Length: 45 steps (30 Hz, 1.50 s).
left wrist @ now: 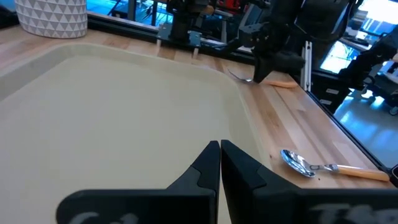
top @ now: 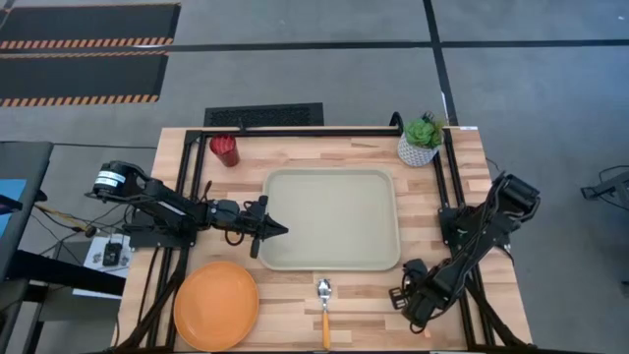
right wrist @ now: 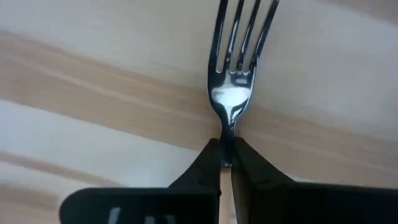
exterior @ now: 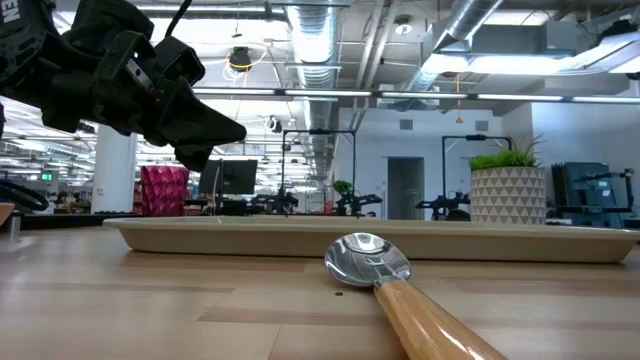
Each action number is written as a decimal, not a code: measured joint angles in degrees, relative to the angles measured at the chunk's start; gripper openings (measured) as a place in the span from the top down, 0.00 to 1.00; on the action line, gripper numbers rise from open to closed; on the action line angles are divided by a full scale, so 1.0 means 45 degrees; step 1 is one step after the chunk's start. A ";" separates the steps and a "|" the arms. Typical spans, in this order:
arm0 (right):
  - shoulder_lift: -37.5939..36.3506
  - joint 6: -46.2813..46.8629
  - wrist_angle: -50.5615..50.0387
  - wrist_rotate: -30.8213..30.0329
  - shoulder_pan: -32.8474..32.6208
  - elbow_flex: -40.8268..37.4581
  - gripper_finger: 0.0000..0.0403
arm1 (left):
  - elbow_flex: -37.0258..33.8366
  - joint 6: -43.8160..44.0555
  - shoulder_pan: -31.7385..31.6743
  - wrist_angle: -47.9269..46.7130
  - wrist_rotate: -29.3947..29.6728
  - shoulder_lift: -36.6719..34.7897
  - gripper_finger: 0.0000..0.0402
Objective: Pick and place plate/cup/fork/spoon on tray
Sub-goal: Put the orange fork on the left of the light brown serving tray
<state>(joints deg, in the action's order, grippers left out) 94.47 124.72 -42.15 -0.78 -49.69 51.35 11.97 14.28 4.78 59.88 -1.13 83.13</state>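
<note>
The beige tray [top: 329, 221] lies mid-table. My left gripper [top: 278, 232] is shut and empty, just above the tray's left edge; it also shows in the low view [exterior: 215, 132] and the left wrist view [left wrist: 220, 149]. My right gripper [top: 401, 295] is at the table's near right, shut on the fork [right wrist: 239, 62]. The orange plate [top: 216, 305] lies flat at the near left. The spoon [top: 324, 303] lies on the wood before the tray's near rim, bowl toward the tray. The dark red cup [top: 224, 149] stands upright at the far left. My right gripper pinches the fork's thin neck [right wrist: 227, 134], just behind the tined head, between its two fingers, one on each side. The fingers point down from above. The tines stick out past the fingertips over the wood; the handle sticks out on the other side of the fingers. Whether the fork is clear of the table, I cannot tell.
A white pot with a green plant [top: 421, 143] stands at the far right corner beside the tray. A black frame [top: 295, 131] runs along the table's far and side edges. Bare wood lies between the plate, the spoon and my right gripper.
</note>
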 joint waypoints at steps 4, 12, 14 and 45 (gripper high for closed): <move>-0.0838 -0.0413 0.0025 -0.0919 0.0305 0.0015 0.93 | 0.0000 0.0039 0.0000 -0.0005 0.0129 0.0000 1.00; -0.1829 -0.4536 -0.0951 -0.4189 0.3082 0.1348 0.94 | -0.0005 0.0131 0.0000 -0.0214 0.0568 0.0000 1.00; -0.1745 -0.5965 -0.0557 -0.4269 0.4499 0.1563 0.94 | -0.0005 0.0131 0.0000 -0.0219 0.0646 0.0000 1.00; 0.5298 -1.3377 0.6567 -0.2624 1.1335 0.5425 0.91 | -0.0015 0.0335 0.0000 -0.0995 0.1419 0.0000 1.00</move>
<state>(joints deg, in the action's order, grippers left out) 118.31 64.52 -12.60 -12.58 1.31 75.76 11.90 15.79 4.78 55.40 5.26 83.13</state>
